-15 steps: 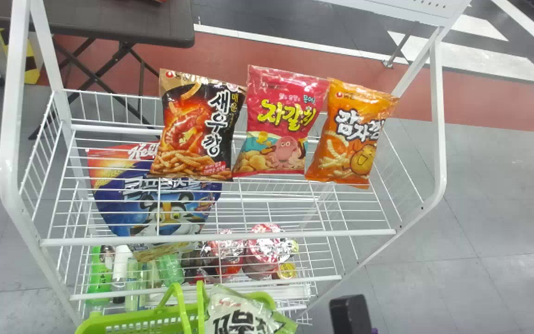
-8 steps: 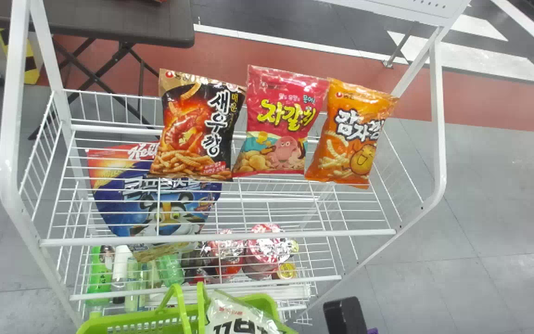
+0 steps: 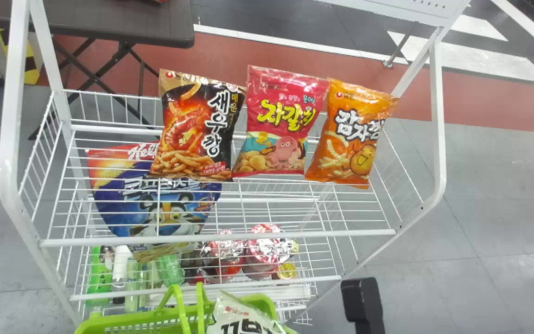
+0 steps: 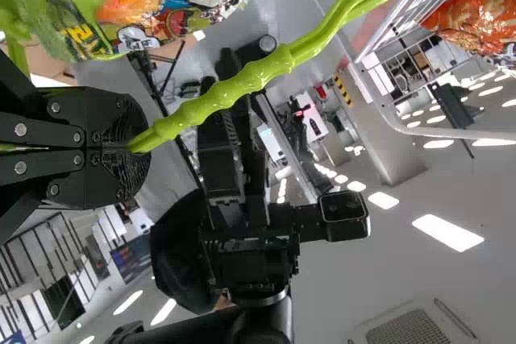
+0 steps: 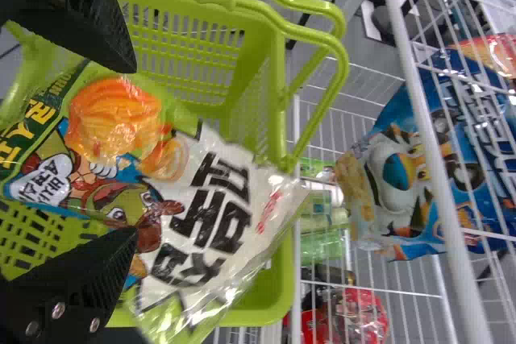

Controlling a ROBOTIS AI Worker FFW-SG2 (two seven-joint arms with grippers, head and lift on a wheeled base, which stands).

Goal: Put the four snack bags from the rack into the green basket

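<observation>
My left tool was closed on the basket handle; my right tool, wide open, empty, faced a bag.

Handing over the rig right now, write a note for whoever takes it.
Left tool: shut on the basket handle.
Right tool: open, over the white-and-green snack bag in the green basket, one end across the rim.
Done: one of four in.
Left: black-and-red bag, pink bag, orange bag, all on the rack.
</observation>
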